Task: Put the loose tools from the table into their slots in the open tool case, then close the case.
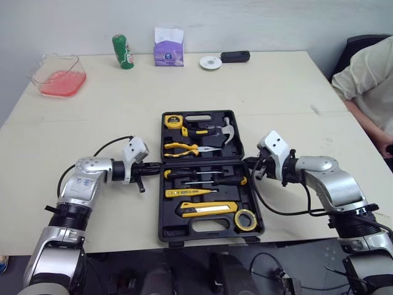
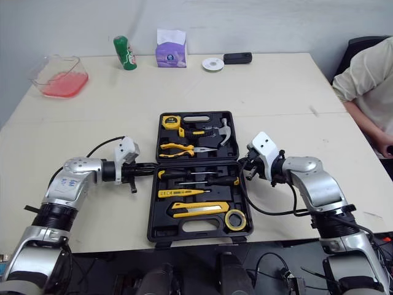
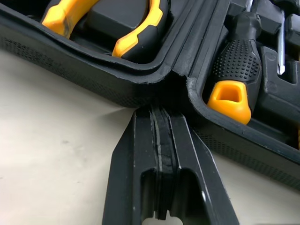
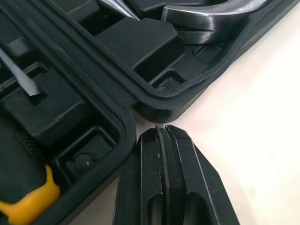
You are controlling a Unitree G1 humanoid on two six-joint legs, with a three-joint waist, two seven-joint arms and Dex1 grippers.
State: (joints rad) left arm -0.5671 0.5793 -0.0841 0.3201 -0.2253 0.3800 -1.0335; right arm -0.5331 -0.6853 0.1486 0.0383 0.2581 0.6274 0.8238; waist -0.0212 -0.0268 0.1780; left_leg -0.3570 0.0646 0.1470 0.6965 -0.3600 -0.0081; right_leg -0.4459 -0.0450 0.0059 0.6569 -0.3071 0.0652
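Note:
The black tool case [image 1: 202, 230] lies open and flat in the middle of the table, its two halves side by side. The far half holds a tape measure [image 1: 173, 120], a hammer [image 1: 226, 130] and pliers [image 1: 184, 148]. The near half holds screwdrivers [image 1: 202, 176], a yellow knife [image 1: 206, 209] and a tape roll [image 1: 245, 219]. My left gripper [image 1: 152, 166] is shut, its tip at the hinge notch on the case's left side [image 3: 164, 110]. My right gripper [image 1: 250, 161] is shut, its tip at the hinge notch on the right side [image 4: 157, 129].
At the table's far edge stand a clear tub with red contents [image 1: 59, 77], a green can [image 1: 123, 51], a purple tissue pack [image 1: 168, 48], a white disc [image 1: 210, 62] and a black device [image 1: 235, 56]. A person's arm [image 1: 368, 86] rests at the right edge.

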